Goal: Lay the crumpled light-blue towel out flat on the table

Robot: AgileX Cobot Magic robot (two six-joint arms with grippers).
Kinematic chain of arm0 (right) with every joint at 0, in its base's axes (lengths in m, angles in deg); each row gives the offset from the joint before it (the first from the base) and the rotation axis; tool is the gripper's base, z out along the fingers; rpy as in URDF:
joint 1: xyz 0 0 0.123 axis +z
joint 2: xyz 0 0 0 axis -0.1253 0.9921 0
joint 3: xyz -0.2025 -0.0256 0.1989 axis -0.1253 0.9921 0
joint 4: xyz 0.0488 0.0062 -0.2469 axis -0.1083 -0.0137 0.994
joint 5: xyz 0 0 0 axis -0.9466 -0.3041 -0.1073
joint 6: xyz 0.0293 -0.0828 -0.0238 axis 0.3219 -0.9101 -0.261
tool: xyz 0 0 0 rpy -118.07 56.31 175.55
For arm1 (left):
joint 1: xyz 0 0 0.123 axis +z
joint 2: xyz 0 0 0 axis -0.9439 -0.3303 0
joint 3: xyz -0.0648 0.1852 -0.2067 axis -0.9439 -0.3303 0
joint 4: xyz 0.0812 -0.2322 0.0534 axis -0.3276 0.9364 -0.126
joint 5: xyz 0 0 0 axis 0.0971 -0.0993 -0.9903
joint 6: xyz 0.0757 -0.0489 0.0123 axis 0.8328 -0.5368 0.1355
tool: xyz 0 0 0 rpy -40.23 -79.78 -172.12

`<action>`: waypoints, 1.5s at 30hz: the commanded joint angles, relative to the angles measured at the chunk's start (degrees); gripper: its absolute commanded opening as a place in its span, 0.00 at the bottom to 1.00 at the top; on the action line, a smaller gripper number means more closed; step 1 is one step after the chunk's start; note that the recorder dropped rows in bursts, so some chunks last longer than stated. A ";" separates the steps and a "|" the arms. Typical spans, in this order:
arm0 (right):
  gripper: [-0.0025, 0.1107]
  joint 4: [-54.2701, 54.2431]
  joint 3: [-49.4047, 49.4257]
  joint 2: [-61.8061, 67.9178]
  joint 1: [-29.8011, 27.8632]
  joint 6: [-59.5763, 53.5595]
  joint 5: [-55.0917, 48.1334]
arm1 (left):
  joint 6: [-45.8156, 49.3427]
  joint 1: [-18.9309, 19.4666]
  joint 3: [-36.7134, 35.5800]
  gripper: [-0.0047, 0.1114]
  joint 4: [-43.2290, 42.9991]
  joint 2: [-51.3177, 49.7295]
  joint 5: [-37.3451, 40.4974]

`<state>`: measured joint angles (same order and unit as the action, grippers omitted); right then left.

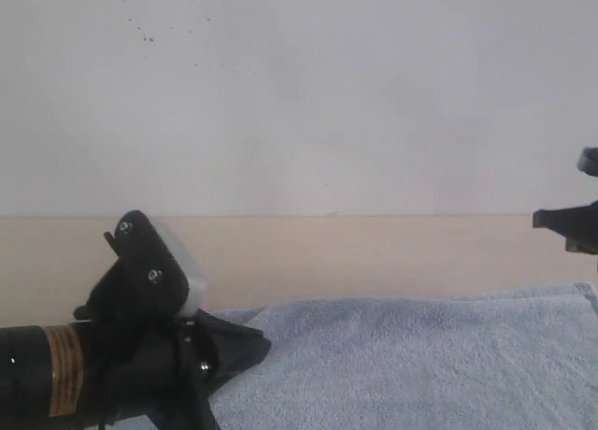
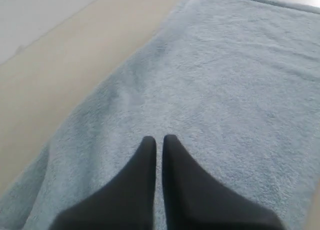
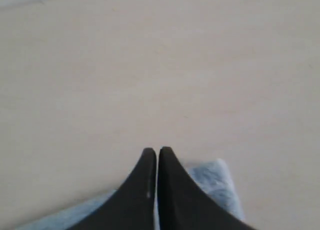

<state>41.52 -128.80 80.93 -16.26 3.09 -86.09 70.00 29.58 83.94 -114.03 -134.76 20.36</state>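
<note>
The light-blue towel (image 1: 420, 355) lies partly spread, still rumpled at its left end, on the beige table (image 1: 374, 252), reaching across the front right of the exterior view. My left gripper (image 1: 260, 342) hovers over the towel's left end. Seen from the left wrist, that gripper (image 2: 158, 140) is shut with nothing in it, above the fluffy towel (image 2: 225, 90). My right gripper (image 1: 540, 219) hangs in the air at the right edge, above the towel's far right corner. From the right wrist it (image 3: 157, 151) is shut and empty, with a towel corner (image 3: 212, 177) lying below it.
A grey-white wall with dark specks (image 1: 299, 93) rises behind the table's far edge. Bare tabletop (image 2: 75, 65) runs along the towel's far long edge, and more bare tabletop (image 3: 150, 65) spreads beyond the towel corner.
</note>
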 commanded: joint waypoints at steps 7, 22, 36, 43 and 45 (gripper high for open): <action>0.03 -0.07 -0.09 -12.34 11.03 -4.25 -24.42 | -13.08 -9.87 6.82 0.42 -21.45 -4.41 30.36; 0.02 24.16 21.32 -36.00 12.99 18.71 -25.69 | -2.41 -14.69 2.07 0.50 -4.98 -2.28 45.26; 0.02 18.90 35.38 -46.14 13.06 17.92 -16.05 | 6.37 -14.69 -3.16 0.50 -24.49 -9.50 32.44; 0.02 15.63 35.38 -46.14 13.06 17.78 -15.83 | 3.58 -14.69 -2.96 0.50 -24.49 -10.20 30.98; 0.02 15.08 35.38 -46.14 13.06 17.78 -15.95 | 3.44 -14.69 -2.96 0.50 -24.49 -10.20 30.98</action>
<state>57.64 -93.79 35.28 -3.24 21.24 -102.52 74.81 15.36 81.02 -138.20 -144.82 51.81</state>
